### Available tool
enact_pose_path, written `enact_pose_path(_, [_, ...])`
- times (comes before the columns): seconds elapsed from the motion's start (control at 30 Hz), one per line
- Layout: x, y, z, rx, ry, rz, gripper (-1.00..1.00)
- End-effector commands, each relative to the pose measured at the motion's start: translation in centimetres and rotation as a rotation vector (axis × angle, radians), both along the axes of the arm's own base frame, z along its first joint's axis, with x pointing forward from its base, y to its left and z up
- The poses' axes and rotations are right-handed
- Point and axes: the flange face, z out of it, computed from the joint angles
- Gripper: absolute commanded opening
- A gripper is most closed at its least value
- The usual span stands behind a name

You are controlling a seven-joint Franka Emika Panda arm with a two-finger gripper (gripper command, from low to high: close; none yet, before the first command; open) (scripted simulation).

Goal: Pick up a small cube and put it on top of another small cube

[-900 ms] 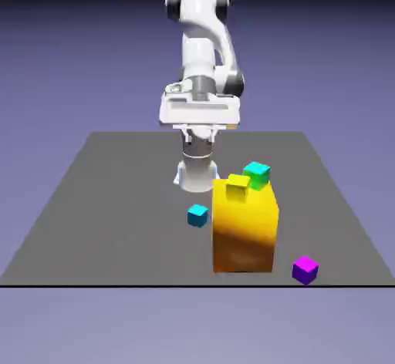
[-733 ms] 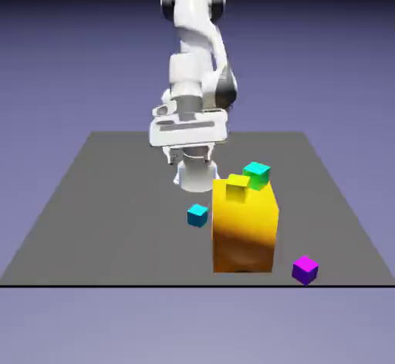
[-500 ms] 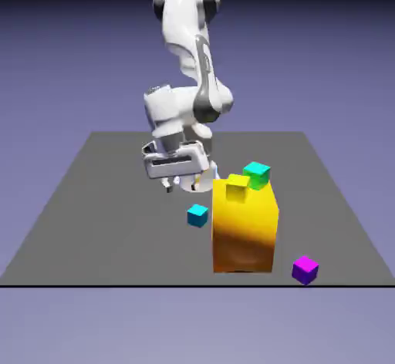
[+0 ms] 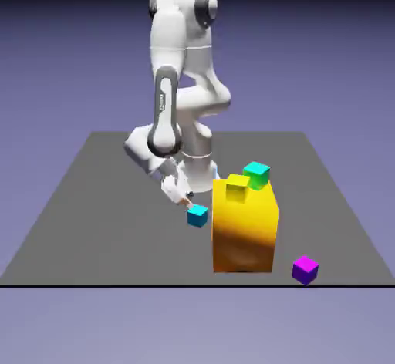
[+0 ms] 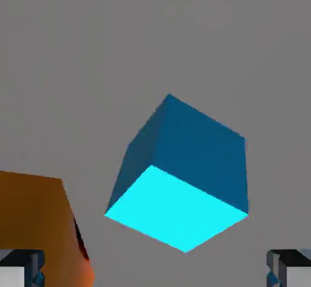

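1. Now: cyan cube point(image 4: 197, 215) sits on the tabletop point(image 4: 92, 200), untouched, just ahead of the tool point(image 4: 183, 197) along its line of reach. In the hand view the cyan cube point(image 5: 179, 173) fills the middle, between and beyond the two fingertips point(image 5: 21, 266) at the bottom corners.
2. Tool state: jaws spread wide, nothing between them. Not yet around the cube.
3. Key relation: cube lies straight ahead of the tool, close but apart. It sits rotated relative to the jaws, one corner pointing toward the tool, so the faces do not look square to the fingers. My read: a wrist roll is wanted before closing.
4. Beside the tool: big yellow-orange block point(image 4: 245, 227), its edge showing near one fingertip in the hand view. Clearance on that side looks tight.
5. Farther out: purple cube point(image 4: 305, 269) lies beyond that block from the tool, well apart. Carry will likely need to go around or over it.
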Motion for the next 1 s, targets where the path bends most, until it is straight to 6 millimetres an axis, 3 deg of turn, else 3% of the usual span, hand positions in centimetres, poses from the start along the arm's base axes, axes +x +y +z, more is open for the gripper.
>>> enact_pose_path(0.0, [-0.5,0.1,-0.3,0.026,0.017,-0.051,0.0])
enact_pose_path(0.17, [-2.5,-0.6,-1.1,0.117,0.059,-0.313,0.0])
enact_pose_path(0.33, [-1.4,0.3,-2.4,0.106,0.058,-0.31,0.0])
enact_pose_path(0.57, [-0.5,2.8,-6.2,0.117,0.059,-0.312,0.0])
enact_pose_path(0.6, [-0.5,2.8,-6.2,0.117,0.059,-0.312,-1.0])
enact_pose_path(0.97, [-2.3,-0.4,-1.3,0.114,0.059,-0.312,-1.0])
